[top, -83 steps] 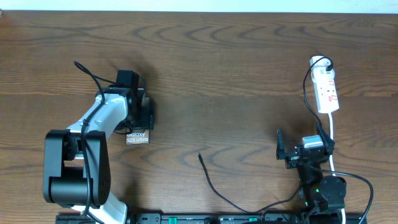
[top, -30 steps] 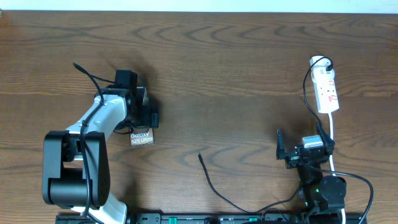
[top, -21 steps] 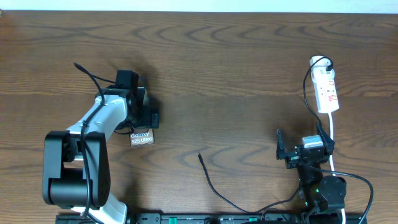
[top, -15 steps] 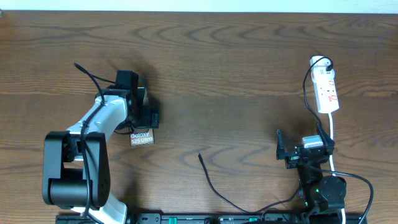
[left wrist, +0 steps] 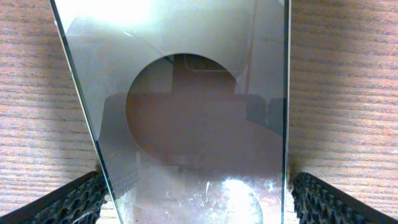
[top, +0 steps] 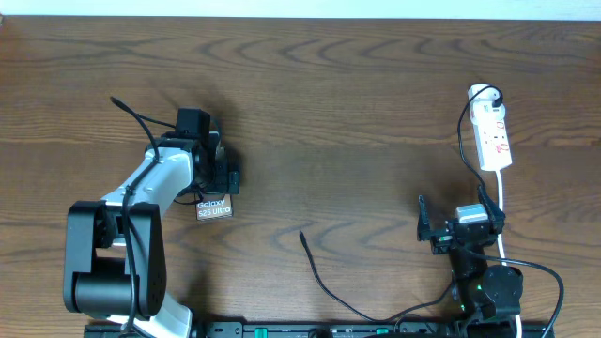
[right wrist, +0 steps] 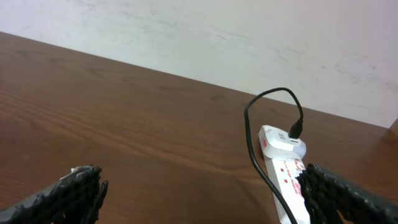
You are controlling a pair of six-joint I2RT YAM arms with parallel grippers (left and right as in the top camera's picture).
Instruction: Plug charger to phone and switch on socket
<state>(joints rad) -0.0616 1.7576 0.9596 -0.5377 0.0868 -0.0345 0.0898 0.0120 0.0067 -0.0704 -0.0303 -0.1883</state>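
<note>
The phone point(top: 213, 208), dark and glossy with white lettering, lies on the table at the left. My left gripper point(top: 212, 178) stands over its far end, open around the phone. In the left wrist view the phone point(left wrist: 186, 112) fills the space between the fingers point(left wrist: 68, 200), which sit at both its long edges. The charger cable point(top: 324, 282) lies loose at front centre, its plug tip point(top: 302, 235) free on the wood. The socket strip point(top: 493, 131) lies at the far right. My right gripper point(top: 455, 225) is open and empty in front of it; the right wrist view shows the strip point(right wrist: 286, 171) ahead.
A black plug point(top: 495, 94) sits in the strip's far end, with a black lead looping off it. The strip's white cord point(top: 502, 202) runs toward the right arm's base. A white wall backs the table's far edge point(right wrist: 186, 37).
Since 2.8 s ago the phone has shifted slightly right and turned a little under the left gripper. In the last second almost nothing has moved. The right arm is still.
</note>
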